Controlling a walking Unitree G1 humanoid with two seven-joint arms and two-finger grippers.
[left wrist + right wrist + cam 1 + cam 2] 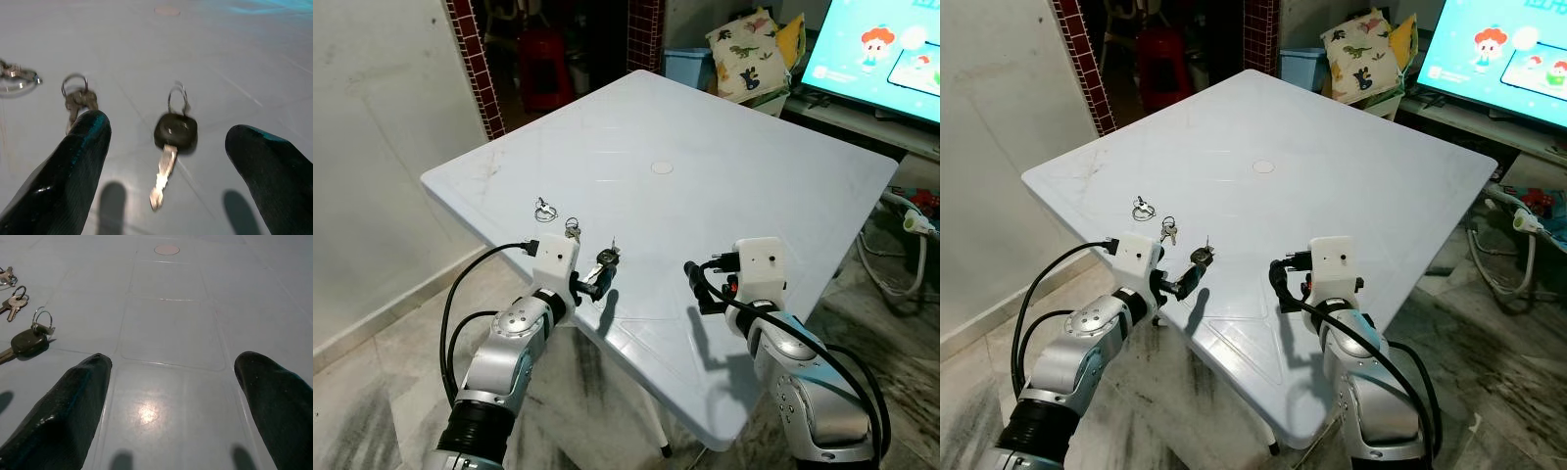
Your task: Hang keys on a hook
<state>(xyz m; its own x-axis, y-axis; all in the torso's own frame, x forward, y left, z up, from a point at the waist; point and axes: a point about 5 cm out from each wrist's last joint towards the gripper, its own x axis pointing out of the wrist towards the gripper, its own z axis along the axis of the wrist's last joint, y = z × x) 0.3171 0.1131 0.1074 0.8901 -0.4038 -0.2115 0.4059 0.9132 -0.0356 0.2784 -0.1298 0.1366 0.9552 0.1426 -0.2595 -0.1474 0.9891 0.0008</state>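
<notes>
A black-headed key point(175, 131) with a small ring lies flat on the white table point(754, 166), near its front-left edge. My left gripper point(168, 134) is open just above the table, with this key lying between and slightly ahead of its fingertips point(93, 125). A small bunch of silver keys point(572, 228) on a ring lies just left of it. Farther left is another silver key on a ring. My right gripper point(171, 362) hovers open over bare table to the right of the keys, holding nothing.
The table's front corner and left edge are close to both arms point(514, 328). A round cap point(662, 166) marks the table's middle. A white wall is on the left. Behind the table are a brick pillar point(475, 59), a blue bin, a dinosaur pillow point(749, 54) and a lit screen point(876, 49).
</notes>
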